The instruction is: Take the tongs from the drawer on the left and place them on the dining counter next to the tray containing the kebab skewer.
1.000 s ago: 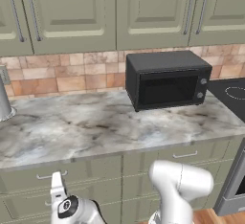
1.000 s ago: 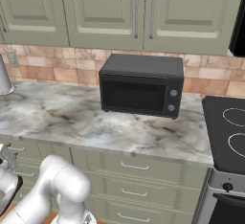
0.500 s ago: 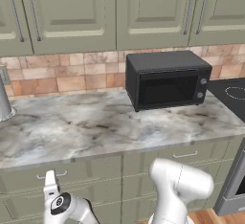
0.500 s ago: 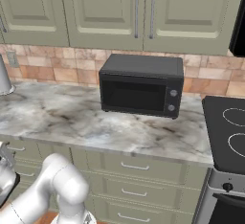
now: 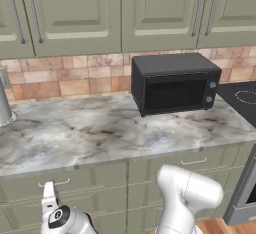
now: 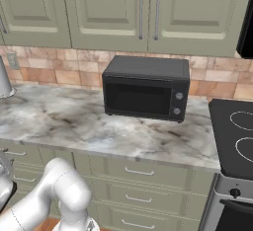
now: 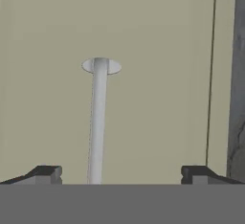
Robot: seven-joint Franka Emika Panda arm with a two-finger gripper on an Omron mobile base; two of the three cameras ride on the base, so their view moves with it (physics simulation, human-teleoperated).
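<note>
The drawer [image 5: 85, 179] is the wide sage-green front under the worktop's left part, and it is closed. In the hand view its silver bar handle [image 7: 98, 122] runs up the picture, close in front of the drawer front [image 7: 158, 98]. My gripper [image 7: 122, 174] is open, one dark fingertip on each side of the bar, not touching it. From the left base view my gripper [image 5: 49, 192] sits low at the drawer's handle [image 5: 54, 183]. The tongs are hidden. The tray, kebab skewer and dining counter are out of view.
A black microwave [image 5: 175, 82] stands on the marble worktop [image 5: 75, 138] against the tiled wall. A stove [image 6: 237, 136] lies to the right. More drawers [image 6: 138, 198] sit below and to the right. A metal canister [image 5: 4, 109] stands at the far left.
My hand has shifted a little to the left along the drawer front. The jaws have stayed wide and the drawer has not moved.
</note>
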